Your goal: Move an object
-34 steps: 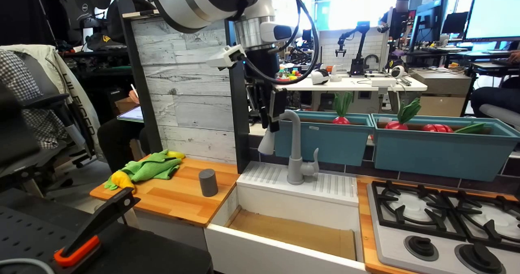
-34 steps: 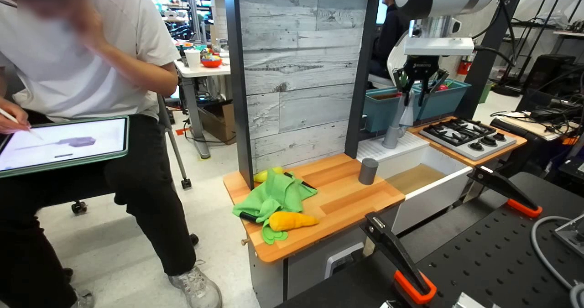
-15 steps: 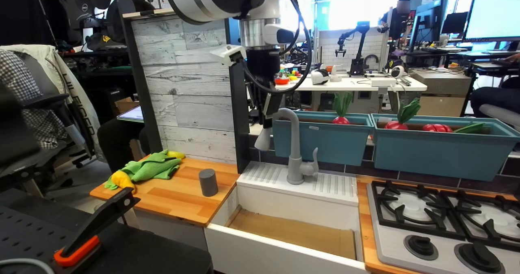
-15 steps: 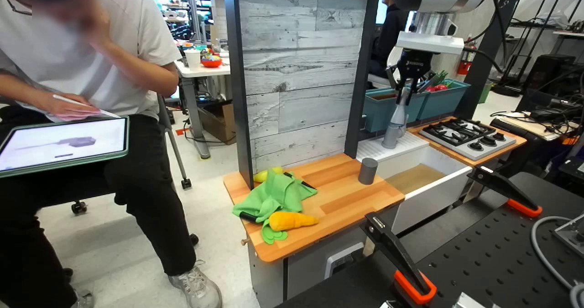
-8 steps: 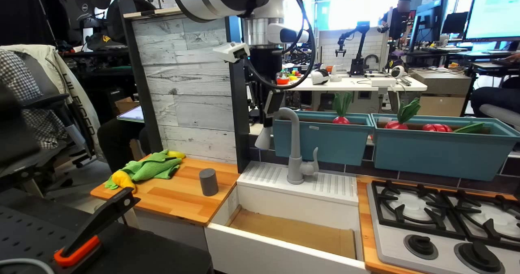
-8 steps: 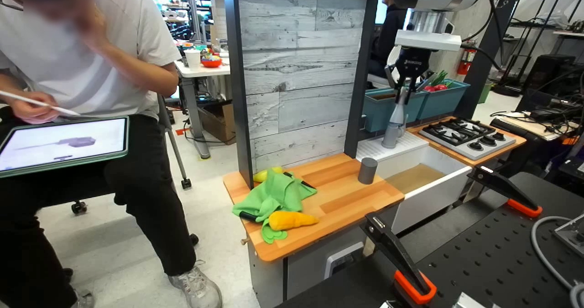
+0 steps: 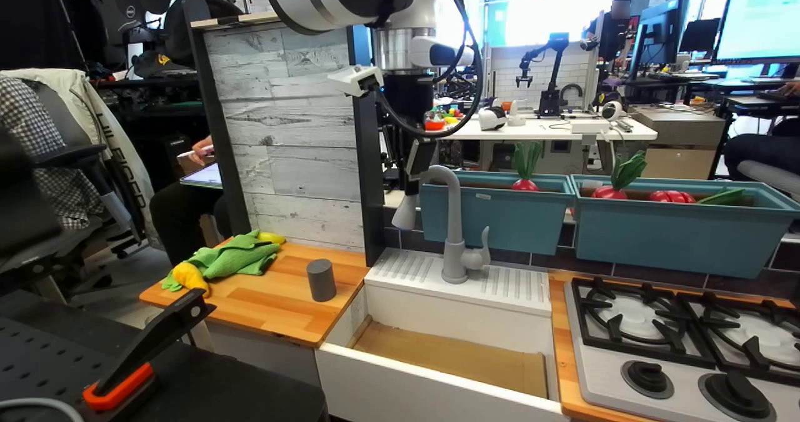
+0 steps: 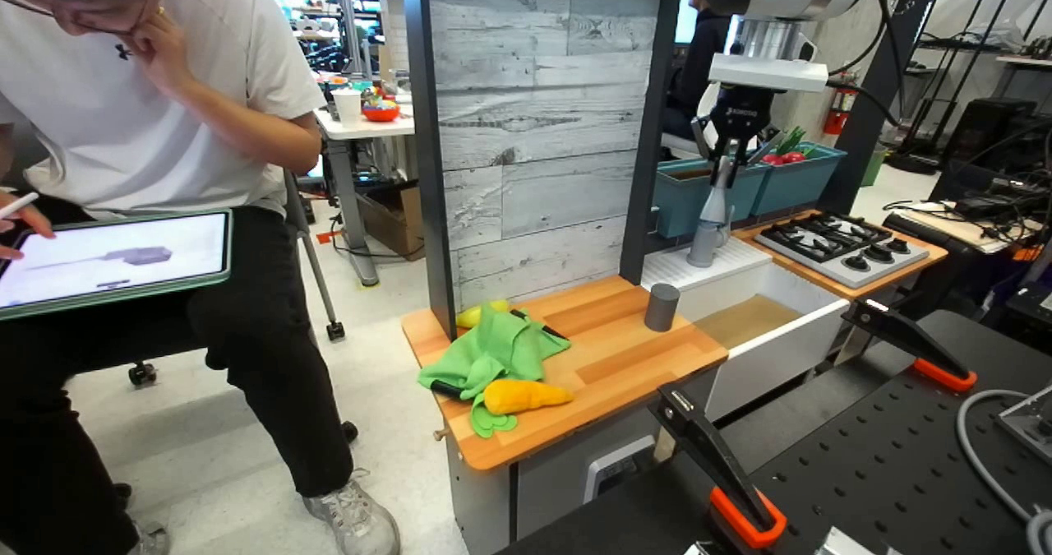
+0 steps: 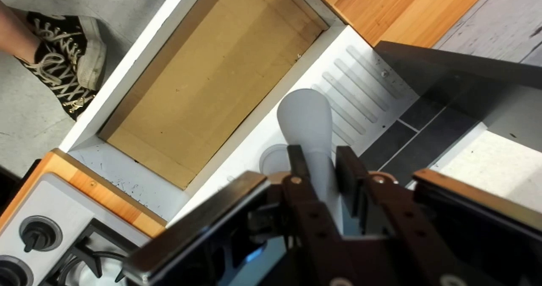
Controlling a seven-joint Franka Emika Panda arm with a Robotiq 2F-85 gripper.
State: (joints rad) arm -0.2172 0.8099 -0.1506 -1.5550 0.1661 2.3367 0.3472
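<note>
Nearest: black-and-orange clamp (image 8: pixel 713 452). Then wood-grain tabletop (image 8: pixel 604 374): toy carrot (image 8: pixel 526 396), crumpled green cloth (image 8: pixel 493 349), matte gray cylinder (image 8: pixel 662 308) upright just beside white sink (image 8: pixel 777 366). Farther: smooth gray faucet (image 7: pixel 455 234) on ribbed drainboard (image 7: pixel 519 279) behind the sink; end effector (image 9: pixel 321 152) part-closed, fingers (image 9: pixel 298 163) either side of its spout (image 9: pixel 306 114), can't tell if they grip. Fingers closer together, spout shifted slightly versus 2.3 s ago. Teal planters (image 7: pixel 669 237) behind.

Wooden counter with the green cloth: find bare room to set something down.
The counter is bare between the green cloth and the gray cylinder, from the plank panel to the front edge. Crowded: its end away from the sink, with cloth, orange carrot and a yellow object.
</note>
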